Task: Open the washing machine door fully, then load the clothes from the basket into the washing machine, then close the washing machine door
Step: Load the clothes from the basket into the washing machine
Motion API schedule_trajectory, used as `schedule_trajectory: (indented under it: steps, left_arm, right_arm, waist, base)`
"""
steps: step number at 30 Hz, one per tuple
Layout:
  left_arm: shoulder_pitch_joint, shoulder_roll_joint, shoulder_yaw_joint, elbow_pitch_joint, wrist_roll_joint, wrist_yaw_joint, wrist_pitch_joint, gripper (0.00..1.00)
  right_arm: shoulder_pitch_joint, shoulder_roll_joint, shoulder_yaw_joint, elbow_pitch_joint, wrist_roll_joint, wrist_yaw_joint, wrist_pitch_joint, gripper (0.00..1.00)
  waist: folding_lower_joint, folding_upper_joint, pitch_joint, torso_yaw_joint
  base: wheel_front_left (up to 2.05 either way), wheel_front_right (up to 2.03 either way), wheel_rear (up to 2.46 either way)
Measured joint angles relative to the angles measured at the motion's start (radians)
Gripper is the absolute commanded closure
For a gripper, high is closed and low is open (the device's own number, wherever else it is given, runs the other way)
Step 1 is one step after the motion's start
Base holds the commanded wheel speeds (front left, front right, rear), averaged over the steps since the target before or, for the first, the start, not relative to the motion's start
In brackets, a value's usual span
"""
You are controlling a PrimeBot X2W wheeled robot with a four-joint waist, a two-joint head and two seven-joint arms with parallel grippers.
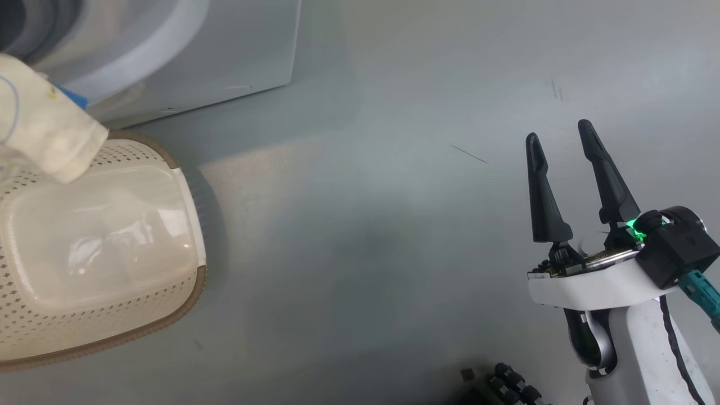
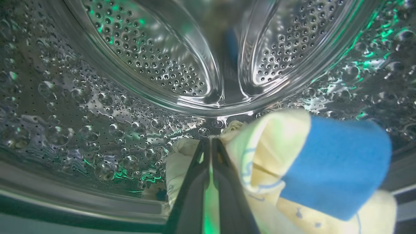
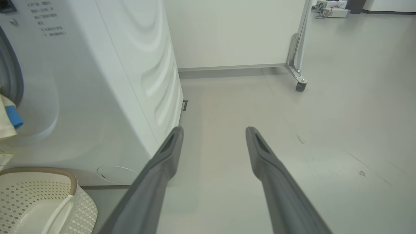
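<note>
Left wrist view puts my left hand [image 2: 210, 140] deep inside the steel drum [image 2: 97, 110] of the washing machine [image 3: 107, 81]. Its two fingers are pressed together on the clothes [image 2: 260, 156], which are bunched to their right with a blue cuff nearest the lens. My right hand [image 1: 558, 130] stands wide open and holds nothing, over the floor [image 1: 365, 225] and well apart from the machine.

The trouble I expect is at the porthole. In the right wrist view a cream fold with a blue cuff hangs at the lip, beside the grey gasket [image 3: 18, 78] and above the basket [image 1: 56, 315]. If I let go now, that trailing weight could pull the garment back out into the basket. It could also stay draped over the gasket and get pinched when the door is shut.

Soft cotton may also cling to my fingers as they part and ride out with them. The basket sits close against the machine's front, so a careless withdrawal of my arm could knock it.

I count one garment, one basket, one washing machine with one drum, and two hands, one gripping and one free. I see no second garment on the basket's glossy bottom, though the hanging fabric hides a corner of it.
</note>
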Motion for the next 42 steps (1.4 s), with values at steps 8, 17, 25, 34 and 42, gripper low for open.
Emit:
schedule_trajectory:
  steps: [8, 17, 25, 34, 42]
  left_arm:
    - [-0.125, 0.022, 0.017, 0.006, -0.021, -0.007, -0.036, 1.0]
    - [-0.265, 0.099, 0.031, -0.034, 0.043, -0.007, -0.184, 1.0]
    - [-0.324, 0.104, 0.026, -0.072, 0.097, 0.013, -0.326, 1.0]
    - [-0.275, 0.062, -0.014, 0.037, 0.123, 0.042, -0.314, 1.0]
    - [-0.238, -0.001, -0.032, 0.108, 0.103, 0.06, -0.263, 1.0]
  right_arm:
    - [-0.021, 0.004, 0.002, 0.012, 0.0, 0.0, 0.0, 0.0]
    - [-0.055, 0.008, 0.004, 0.012, 0.007, 0.0, 0.0, 0.0]
    - [-0.061, 0.011, 0.006, 0.005, 0.01, -0.001, 0.0, 0.0]
    - [-0.077, 0.012, 0.002, 0.003, 0.011, -0.001, 0.0, 0.0]
    - [-0.077, 0.012, -0.006, 0.006, 0.019, -0.009, 0.0, 0.0]
  waist:
    - [0.0, 0.0, 0.063, -0.033]
    - [-0.0001, 0.0, 0.091, -0.063]
    - [-0.0001, 0.0, 0.118, -0.076]
    - [-0.0001, 0.0, 0.129, -0.073]
    - [-0.0001, 0.0, 0.122, -0.054]
  base:
    - [0.0, 0.0, 0.0]
    - [0.0, 0.0, 0.0]
    - [0.0, 0.0, 0.0]
    - [0.0, 0.0, 0.0]
    - [0.0, 0.0, 0.0]
